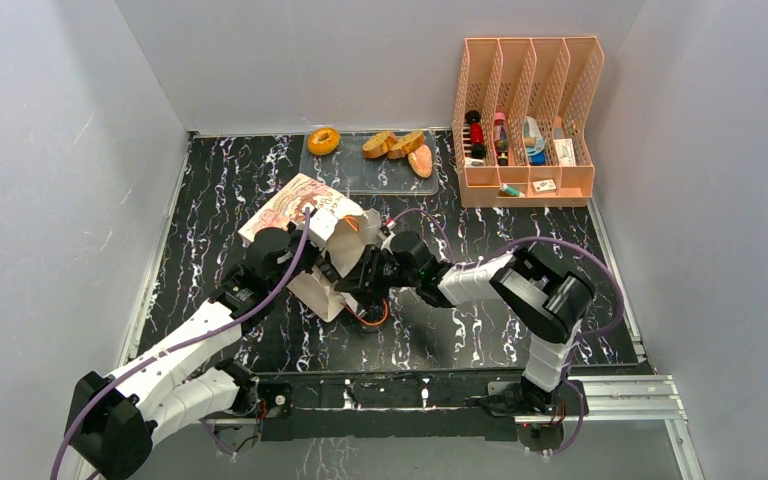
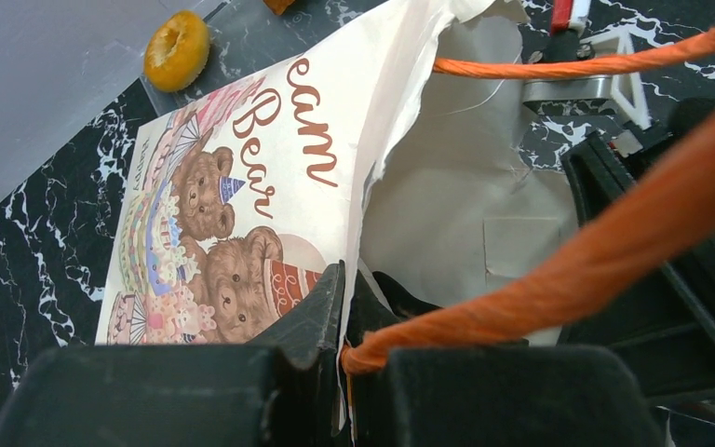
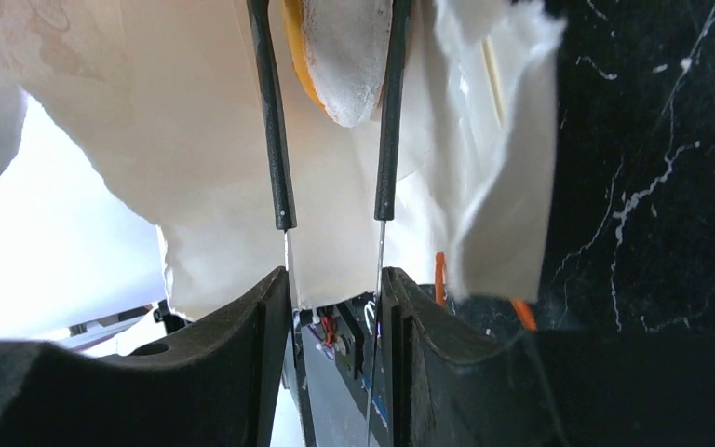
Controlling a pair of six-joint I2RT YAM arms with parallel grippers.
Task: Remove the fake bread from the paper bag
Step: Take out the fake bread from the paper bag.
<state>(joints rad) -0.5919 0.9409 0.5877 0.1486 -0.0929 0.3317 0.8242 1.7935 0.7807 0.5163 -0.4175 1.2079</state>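
Right jaws close tongs on rounded bread piece (image 3: pixel 344 65) inside crumpled paper bag (image 1: pixel 295 205).

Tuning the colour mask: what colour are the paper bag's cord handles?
Orange cord handles, clearest in the left wrist view.

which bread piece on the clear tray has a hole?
The orange doughnut, alone at the left end of the tray; the slices and bun clustered to its right are solid.

The 2 fingers (image 3: pixel 390 121) close tongs on a cream bread piece (image 3: pixel 346 65) inside the paper bag (image 3: pixel 195 168).
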